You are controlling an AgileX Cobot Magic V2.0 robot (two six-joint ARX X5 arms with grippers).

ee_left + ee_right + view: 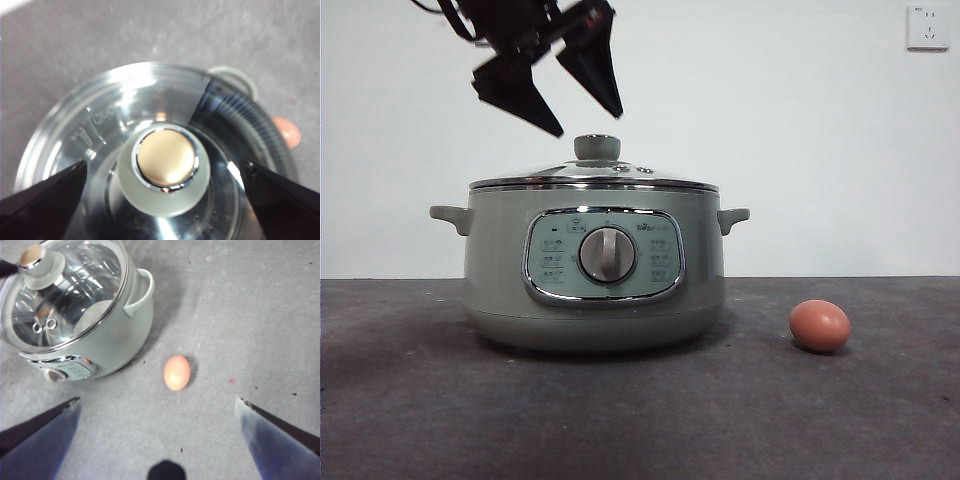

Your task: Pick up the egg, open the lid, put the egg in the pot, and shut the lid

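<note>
Front view shows the pot on the dark table with the lid seated on it, and a white wall socket high behind. Above the lid's knob hangs the left gripper, jaws spread wide either side of the knob, not touching. The egg lies on the table beside the pot, apart from it. Higher above the egg, the right gripper is wide open, with nothing between it and the egg.

Lid on pot, egg on table to its right
</note>
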